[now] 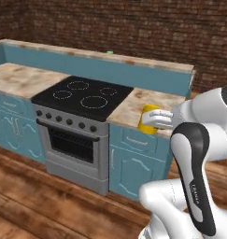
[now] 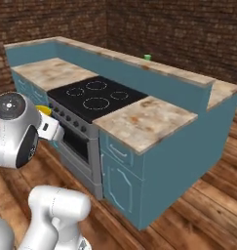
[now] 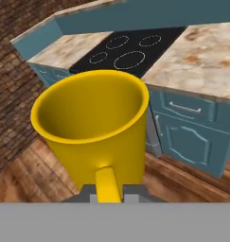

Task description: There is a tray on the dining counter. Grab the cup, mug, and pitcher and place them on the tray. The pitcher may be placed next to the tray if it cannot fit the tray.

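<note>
The yellow mug (image 3: 95, 123) is held up in the air in front of the teal cabinets, its open mouth towards the hand camera and its handle (image 3: 108, 185) at the bottom between the fingers. My gripper (image 3: 109, 193) is shut on the mug. From the left base the mug (image 1: 148, 119) shows beside the white hand, level with the countertop edge. From the right base a sliver of the yellow mug (image 2: 44, 110) peeks out behind the arm. A small green cup (image 1: 109, 52) (image 2: 147, 57) stands on the raised beige ledge behind the stove. The tray and the pitcher are out of view.
A black four-ring stove (image 1: 84, 96) (image 2: 97, 96) with an oven below sits between beige marbled countertops (image 1: 145, 105) (image 2: 144, 121) on teal cabinets. A brick wall runs behind. The floor (image 1: 40, 196) is brown wood.
</note>
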Controlling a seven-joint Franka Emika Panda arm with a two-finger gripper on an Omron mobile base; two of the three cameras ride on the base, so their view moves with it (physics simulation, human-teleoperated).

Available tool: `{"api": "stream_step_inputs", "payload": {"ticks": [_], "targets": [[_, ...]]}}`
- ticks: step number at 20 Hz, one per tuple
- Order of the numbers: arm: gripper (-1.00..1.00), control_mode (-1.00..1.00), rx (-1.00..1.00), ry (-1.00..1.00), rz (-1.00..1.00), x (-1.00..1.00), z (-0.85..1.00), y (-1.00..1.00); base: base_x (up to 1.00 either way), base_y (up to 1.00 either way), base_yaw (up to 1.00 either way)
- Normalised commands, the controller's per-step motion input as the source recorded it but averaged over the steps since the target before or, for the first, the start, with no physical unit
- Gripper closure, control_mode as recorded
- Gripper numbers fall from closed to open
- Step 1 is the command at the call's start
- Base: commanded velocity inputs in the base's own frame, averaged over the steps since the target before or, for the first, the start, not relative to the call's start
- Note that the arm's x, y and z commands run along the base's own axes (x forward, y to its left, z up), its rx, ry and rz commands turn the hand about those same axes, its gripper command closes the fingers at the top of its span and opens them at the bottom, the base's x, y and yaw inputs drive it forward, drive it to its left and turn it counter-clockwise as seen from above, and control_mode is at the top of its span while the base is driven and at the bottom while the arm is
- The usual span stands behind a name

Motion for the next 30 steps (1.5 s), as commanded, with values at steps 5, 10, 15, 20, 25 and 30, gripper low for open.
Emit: {"api": "stream_step_inputs", "payload": {"ticks": [5, 10, 15, 20, 25, 30], "targets": [[1.00, 1.00, 0.00, 0.00, 0.00, 0.00, 0.00, 0.00, 0.19, -1.00, -0.21], [1.00, 1.00, 0.00, 0.00, 0.00, 0.00, 0.00, 0.00, 0.22, -1.00, -0.20], [1.00, 1.00, 0.00, 0.00, 0.00, 0.00, 0.00, 0.00, 0.46, -1.00, -0.35], [1.00, 1.00, 0.00, 0.00, 0.00, 0.00, 0.00, 0.00, 0.81, -0.91, -0.45], [1.00, 1.00, 0.00, 0.00, 0.00, 0.00, 0.00, 0.00, 1.00, -0.60, -0.46], [1.00, 1.00, 0.00, 0.00, 0.00, 0.00, 0.00, 0.00, 1.00, -0.02, -0.31]]}}
